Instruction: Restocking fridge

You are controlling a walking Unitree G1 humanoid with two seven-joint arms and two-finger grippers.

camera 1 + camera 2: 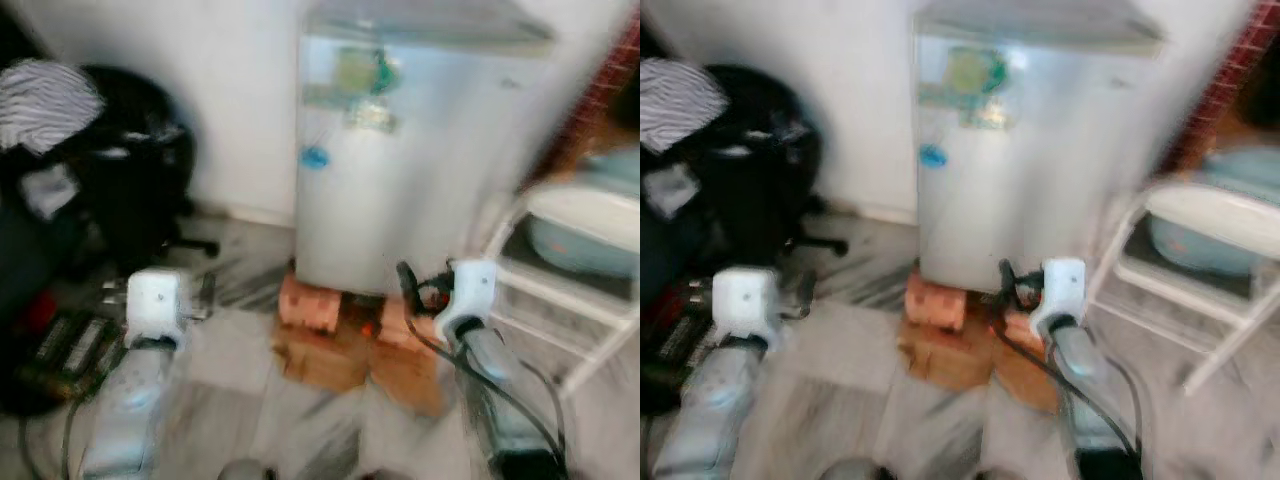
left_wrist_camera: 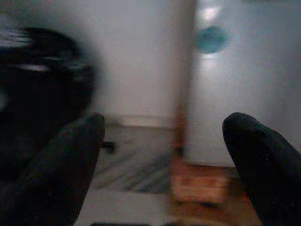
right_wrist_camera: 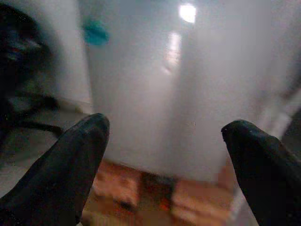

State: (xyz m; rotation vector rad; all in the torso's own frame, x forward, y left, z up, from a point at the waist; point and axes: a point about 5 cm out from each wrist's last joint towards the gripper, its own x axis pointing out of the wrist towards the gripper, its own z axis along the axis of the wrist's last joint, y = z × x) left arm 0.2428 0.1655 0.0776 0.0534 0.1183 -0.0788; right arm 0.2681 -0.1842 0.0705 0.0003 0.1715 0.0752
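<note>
A small silver fridge [image 1: 420,150] stands against the white wall, door shut, with stickers [image 1: 360,75] and a blue dot on its front. It rests on bricks [image 1: 310,305]. The head views are blurred. My left gripper [image 2: 164,136] is held out low toward the fridge's left side, fingers [image 2: 61,165] wide apart with nothing between them. My right gripper [image 3: 164,134] points at the fridge door, fingers [image 3: 263,165] also spread and empty. Both silver arms reach forward from the bottom, the left arm [image 1: 150,330] and the right arm [image 1: 470,320].
A black office chair [image 1: 130,170] with striped cloth on it stands at the left. A white folding chair holding a pale blue basin [image 1: 590,240] is at the right. Brown cardboard [image 1: 350,360] lies on the marble floor before the fridge. Dark clutter [image 1: 60,350] sits at far left.
</note>
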